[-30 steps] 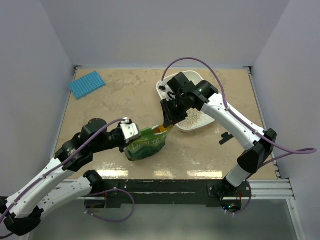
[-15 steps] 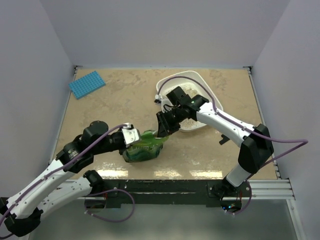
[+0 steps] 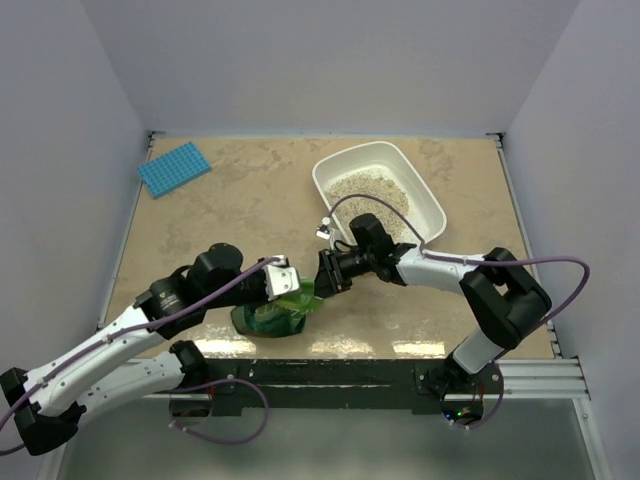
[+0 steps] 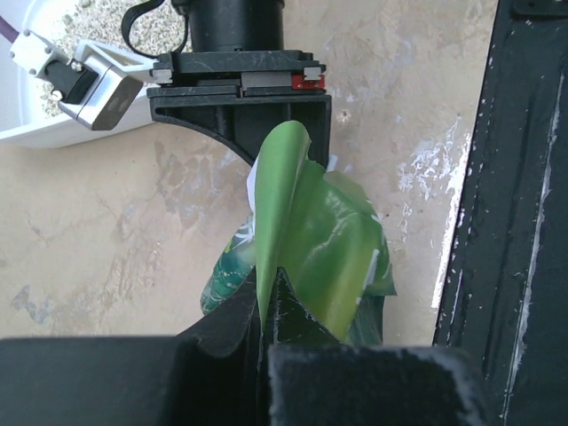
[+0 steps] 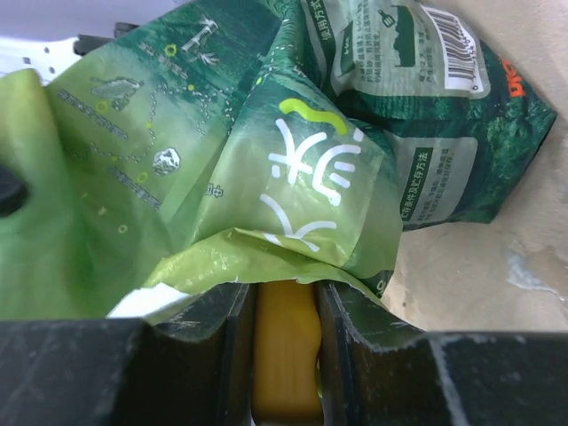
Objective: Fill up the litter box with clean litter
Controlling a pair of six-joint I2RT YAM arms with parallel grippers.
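My left fingers (image 4: 297, 324) pinch the bag (image 4: 311, 240) by its top flap. The film is thin, floppy and slick, so I'd grip the folded edge. My right fingers (image 5: 342, 333) clamp the scoop (image 5: 286, 355) handle, its front hidden under the flap. The bag lies near-centre on the worktop (image 3: 230, 210). The litter (image 3: 370, 190) is loose and likely to spill, heaped in the litter box (image 3: 380, 146), at the back, just right of centre.

box (image 3: 429, 197) wht | litter (image 3: 368, 187) beige | bag (image 5: 266, 151) grn | scoop (image 5: 286, 348) yel | mat (image 3: 173, 167) blu grid

Open tabletop (image 3: 250, 200) separates blue mat (image 3: 173, 168) from litter box (image 3: 426, 206); green pouch (image 3: 270, 318) blocks the near edge.
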